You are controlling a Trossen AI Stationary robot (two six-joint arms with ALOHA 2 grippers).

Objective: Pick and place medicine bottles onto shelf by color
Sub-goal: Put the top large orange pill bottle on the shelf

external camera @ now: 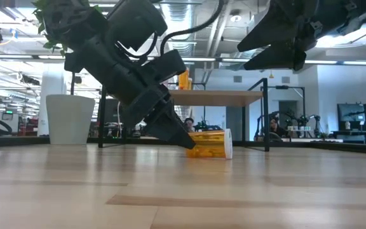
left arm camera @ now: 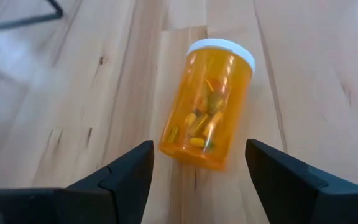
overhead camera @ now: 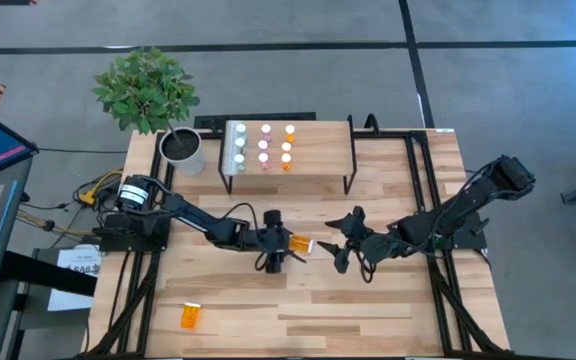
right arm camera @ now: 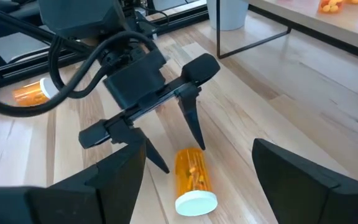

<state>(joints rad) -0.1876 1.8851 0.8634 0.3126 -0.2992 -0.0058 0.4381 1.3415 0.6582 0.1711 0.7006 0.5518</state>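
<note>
Near the middle of the table (overhead camera: 388, 320), a large orange bottle (overhead camera: 300, 243) is being shown lying on its side, its white cap turned toward the right arm. It is being straddled by the left gripper (overhead camera: 286, 252), whose fingers (left arm camera: 129, 177) are being held spread, one on each side of the bottle's base; no contact between fingers and bottle is being made out, so the bottle is being left resting on the wood rather than pinched. In the low view the gripper's tips are being seen down at the tabletop, just beside the bottle (external camera: 210, 144).

Just to the right of the bottle, the right gripper (overhead camera: 341, 240) is being held above the table with its jaws spread wide and nothing between them; it is being kept apart from the bottle.

Toward the table's front left corner, a second orange bottle (overhead camera: 190, 317) is being seen lying on its side, well apart from both arms.

Along the table's back edge the shelf (overhead camera: 323, 150) is being shown standing on its black legs. On the left part of its board, small bottles (overhead camera: 264, 147) are being seen arranged in three columns: greenish ones nearest the left end, pink ones next, orange ones beside those. The right part of the board is bare wood.

Beside the shelf's left end, a white plant pot (overhead camera: 183, 150) is being shown near the table's back left corner.
</note>
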